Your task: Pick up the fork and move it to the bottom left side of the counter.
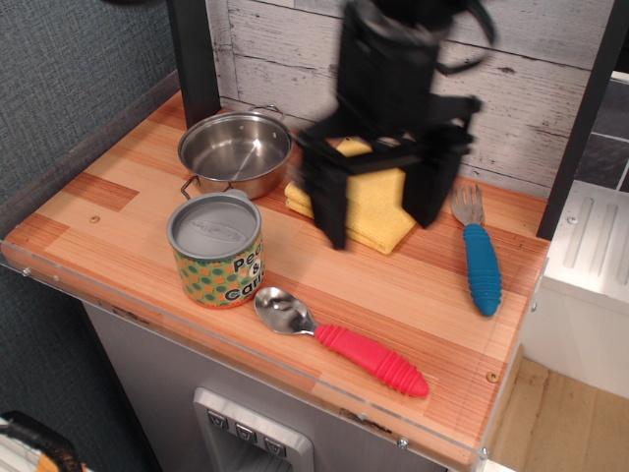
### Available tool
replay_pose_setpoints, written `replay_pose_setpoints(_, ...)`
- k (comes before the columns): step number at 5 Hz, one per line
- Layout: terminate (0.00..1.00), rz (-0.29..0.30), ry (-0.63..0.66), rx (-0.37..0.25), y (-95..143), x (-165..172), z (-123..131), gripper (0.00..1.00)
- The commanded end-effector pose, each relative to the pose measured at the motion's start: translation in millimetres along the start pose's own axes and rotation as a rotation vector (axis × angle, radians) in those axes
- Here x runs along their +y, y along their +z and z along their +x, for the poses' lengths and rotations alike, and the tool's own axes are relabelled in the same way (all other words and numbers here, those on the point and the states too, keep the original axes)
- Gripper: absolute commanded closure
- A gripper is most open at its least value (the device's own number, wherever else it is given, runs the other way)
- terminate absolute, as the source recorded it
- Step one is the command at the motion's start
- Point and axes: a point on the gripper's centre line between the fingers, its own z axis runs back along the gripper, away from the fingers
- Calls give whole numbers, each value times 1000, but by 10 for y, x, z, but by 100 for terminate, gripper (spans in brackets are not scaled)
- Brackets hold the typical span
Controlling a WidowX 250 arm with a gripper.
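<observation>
Above the yellow cloth, near the back of the worktop: gripper blurred, jaws spread wide and holding nothing, two dark fingers pointing down, one over the cloth's left part, the other just left of the fork. Not yet over the fork; probably a spread kept ready to straddle the handle once lined up.

To the right, untouched: fork flat on the wood near the right edge, well apart from the bottom left corner where it belongs. Silver tines toward the back wall, chunky bright blue ribbed handle toward the front, roughly along the right rim. Handle thick and ridged, likely the easiest part to pinch; tines thin and low against the boards, a poorer hold.

Further out: spoon with a red ribbed handle at the front, bowl to the left, not the target. Patterned can left of centre, steel pot behind it. Bare planks at the near left corner, beside the clear plastic rim, apparently free to receive the fork.
</observation>
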Motion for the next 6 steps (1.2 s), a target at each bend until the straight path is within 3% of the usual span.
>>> replay_pose_setpoints(1, 0, -82, -169, -88, -103, -702, 157, 0)
replay_pose_setpoints(4, 0, -57, -280, -95, -499, -1181, 356, 0)
replay_pose_setpoints(6, 0, -63, -311, -58, -709, -1361, 374, 0)
